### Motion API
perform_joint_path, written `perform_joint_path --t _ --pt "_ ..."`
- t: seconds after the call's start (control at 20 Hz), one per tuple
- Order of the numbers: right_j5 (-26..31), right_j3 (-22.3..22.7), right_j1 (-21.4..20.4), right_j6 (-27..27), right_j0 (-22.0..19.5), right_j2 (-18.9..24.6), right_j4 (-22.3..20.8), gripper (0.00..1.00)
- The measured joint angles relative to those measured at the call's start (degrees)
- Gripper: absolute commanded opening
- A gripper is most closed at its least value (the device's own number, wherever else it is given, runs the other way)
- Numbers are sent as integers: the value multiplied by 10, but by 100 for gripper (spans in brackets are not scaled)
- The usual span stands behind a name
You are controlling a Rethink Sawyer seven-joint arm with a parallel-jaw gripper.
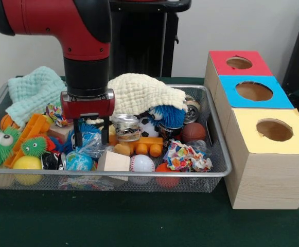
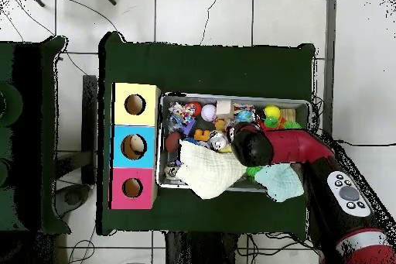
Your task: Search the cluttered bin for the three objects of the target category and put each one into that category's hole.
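We are seeing a cream cloth (image 1: 146,91) draping over the toys in the wire bin (image 1: 218,154), hiding some. The arm is reaching straight down, its end effector (image 1: 91,133) hanging with fingers apart above a blue wrapped ball (image 1: 86,139). Three holed boxes (image 1: 265,154) are standing just beside the bin.

Wire bin (image 1: 218,170) crammed with toys beside three-holed box (image 1: 273,170).

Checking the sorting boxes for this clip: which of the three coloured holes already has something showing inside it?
The blue box, the middle one: the overhead view shows a pale object in its hole, while the yellow box and red box holes look dark.
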Motion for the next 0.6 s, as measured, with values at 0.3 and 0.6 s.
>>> perform_joint_path --t 0.3,0.6 --pt "0 -4 2 0 0 0 0 100" --pt "-1 -6 3 0 -1 0 0 0"
